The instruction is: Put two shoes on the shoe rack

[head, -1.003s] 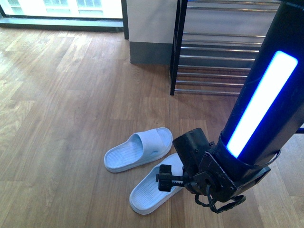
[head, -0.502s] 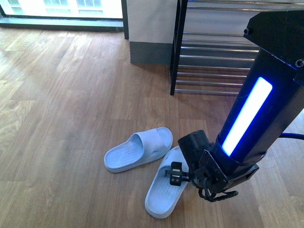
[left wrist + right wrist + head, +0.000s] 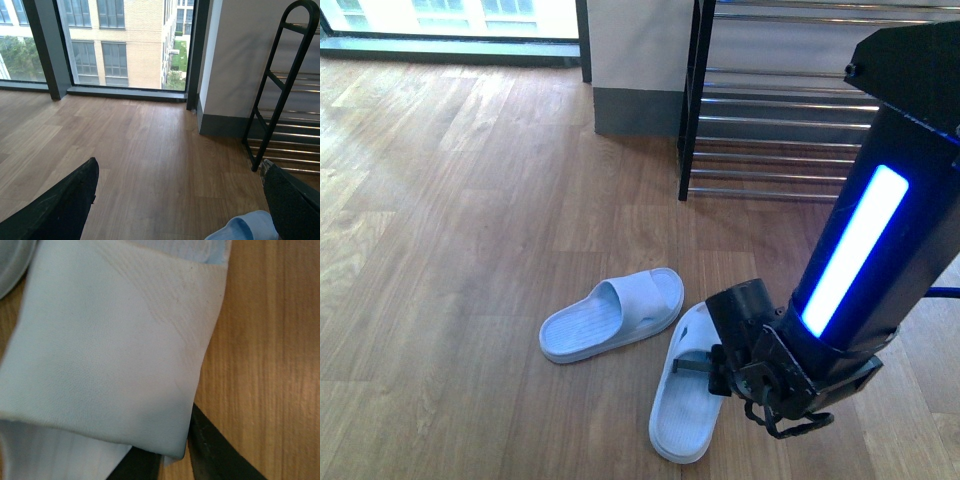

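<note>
Right tool [image 3: 705, 365] is down low at the near right, on the strap [image 3: 110, 350] of the near slide [image 3: 685, 410]. In the right wrist view its dark fingers [image 3: 215, 455] sit narrow, one on each side of the strap's edge, so it reads as pinched on the strap. Whether the slide is off the floor [image 3: 470, 250] I cannot tell; in the front view it looks to be resting there.

Left tool [image 3: 179, 170] shows only in its own wrist view: fingers wide apart, nothing between them, looking toward the window [image 3: 125, 45] and the rack's side frame.

Step in hand, as I judge it: pick-up of the first shoe, grasp just made, nothing placed yet. The next move calls for a lift clear of the floor, then a carry far and slightly right to the shoe rack [image 3: 780, 140], sole level over the rods. The thin strap hold may let the slide swing or tip.

Near slide: pale blue rubber, ribbed footbed, heel toward the camera, toe end under the arm. Far slide [image 3: 605, 318] lies just left of it, nearly touching, toe end right. The rack stands at the far right, well apart from both, with no shoe on the rods that show.
</note>
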Controlling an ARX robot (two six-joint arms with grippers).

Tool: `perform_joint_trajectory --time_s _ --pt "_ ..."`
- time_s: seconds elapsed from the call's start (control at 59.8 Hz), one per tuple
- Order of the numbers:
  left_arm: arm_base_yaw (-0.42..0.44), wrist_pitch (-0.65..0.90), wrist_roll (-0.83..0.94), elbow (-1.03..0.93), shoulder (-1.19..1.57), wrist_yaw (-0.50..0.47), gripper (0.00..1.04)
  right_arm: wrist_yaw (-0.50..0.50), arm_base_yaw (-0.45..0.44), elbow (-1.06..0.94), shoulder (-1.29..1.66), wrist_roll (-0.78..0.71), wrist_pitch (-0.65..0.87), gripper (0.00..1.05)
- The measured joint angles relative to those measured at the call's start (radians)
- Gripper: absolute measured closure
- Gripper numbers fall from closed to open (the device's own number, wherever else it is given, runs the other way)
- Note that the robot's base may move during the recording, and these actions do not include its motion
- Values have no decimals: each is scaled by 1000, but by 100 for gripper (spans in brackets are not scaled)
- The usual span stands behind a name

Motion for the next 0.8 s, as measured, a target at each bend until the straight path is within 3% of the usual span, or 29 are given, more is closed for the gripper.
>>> perform_joint_trajectory --time_s 0.468,0.602,0.803 --pt "0 0 0 0 0 0 9 -75 -151 -555 -529 -145 294 103" --pt "0 0 0 0 0 0 9 -108 -202 -695 -720 -185 277 103" --pt "0 0 0 0 0 0 9 -175 -276 -855 -1179 -217 106 103"
